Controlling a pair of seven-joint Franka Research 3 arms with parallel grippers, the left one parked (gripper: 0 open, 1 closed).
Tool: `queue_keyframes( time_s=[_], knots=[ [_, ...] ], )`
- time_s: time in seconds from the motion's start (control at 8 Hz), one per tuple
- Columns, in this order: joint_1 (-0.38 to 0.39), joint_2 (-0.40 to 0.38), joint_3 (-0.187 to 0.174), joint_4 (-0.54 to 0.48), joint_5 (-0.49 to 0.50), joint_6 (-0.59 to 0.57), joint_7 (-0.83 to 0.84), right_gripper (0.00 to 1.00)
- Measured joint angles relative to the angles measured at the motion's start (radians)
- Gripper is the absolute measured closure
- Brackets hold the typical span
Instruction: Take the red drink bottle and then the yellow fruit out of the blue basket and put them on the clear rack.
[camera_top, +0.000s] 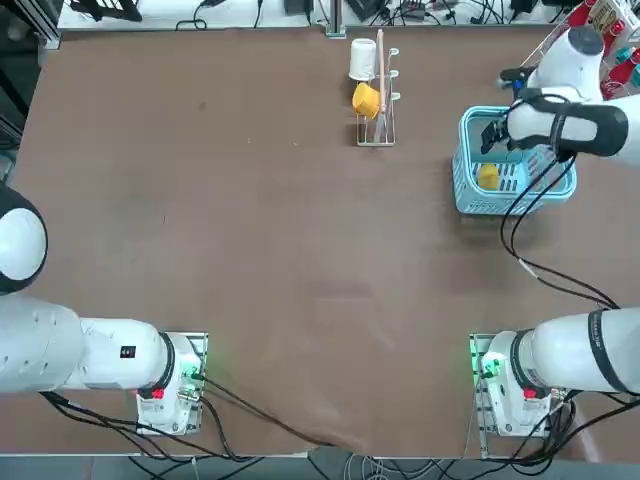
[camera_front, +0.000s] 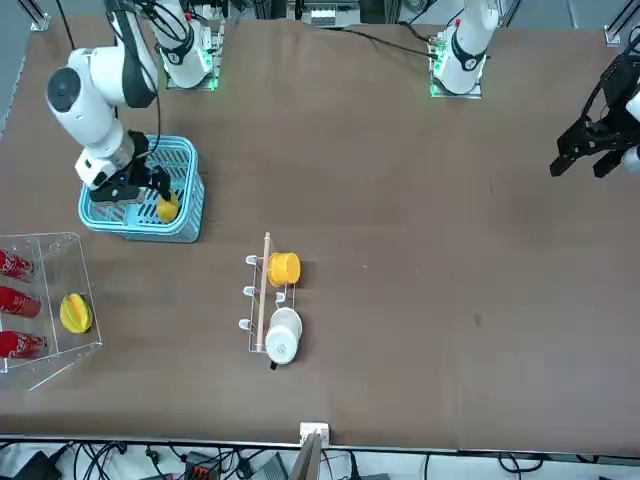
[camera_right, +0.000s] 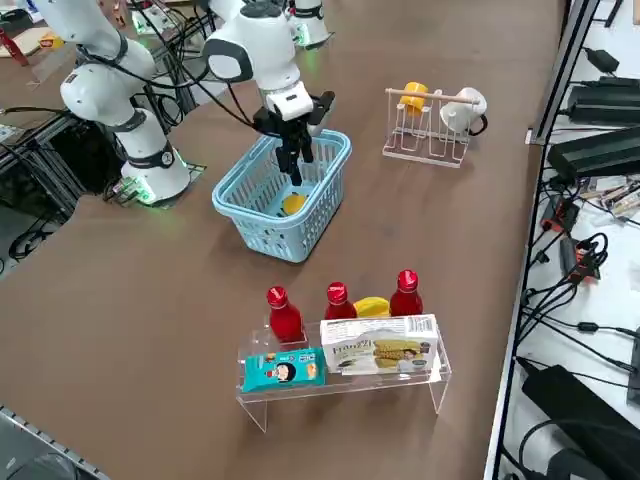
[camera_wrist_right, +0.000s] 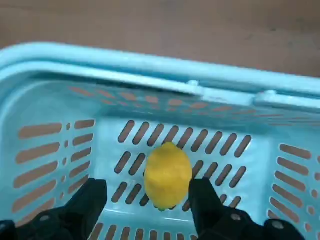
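Note:
The yellow fruit (camera_wrist_right: 167, 175) lies alone on the slatted floor of the blue basket (camera_wrist_right: 125, 65), which stands at the table's far right (camera_top: 462, 165). My right gripper (camera_wrist_right: 149, 189) reaches down over the basket and is open, its fingers still above the fruit. The front view shows the gripper (camera_front: 135, 186) above the fruit (camera_front: 167, 208). Three red drink bottles (camera_right: 283, 312) (camera_right: 338, 300) (camera_right: 405, 292) stand upright on the clear rack (camera_right: 340, 385). No bottle shows in the basket (camera_right: 270, 235).
A second yellow fruit (camera_right: 372, 306) sits among the bottles on the rack. A blue packet (camera_right: 283, 370) and a white box (camera_right: 378, 350) lean on its lower step. A wire cup stand (camera_top: 376, 128) holds a yellow cup (camera_top: 366, 99) and a white cup (camera_top: 362, 58).

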Motion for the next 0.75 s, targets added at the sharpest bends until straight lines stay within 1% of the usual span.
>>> queue_keyframes(
  time_s=[0.38,0.75],
  knots=[
    [0.0,0.046,-0.003,-0.008,-0.019,0.043,-0.078,0.0],
    [0.0,0.09,-0.007,-0.008,-0.038,0.077,-0.085,0.0]
  ],
)
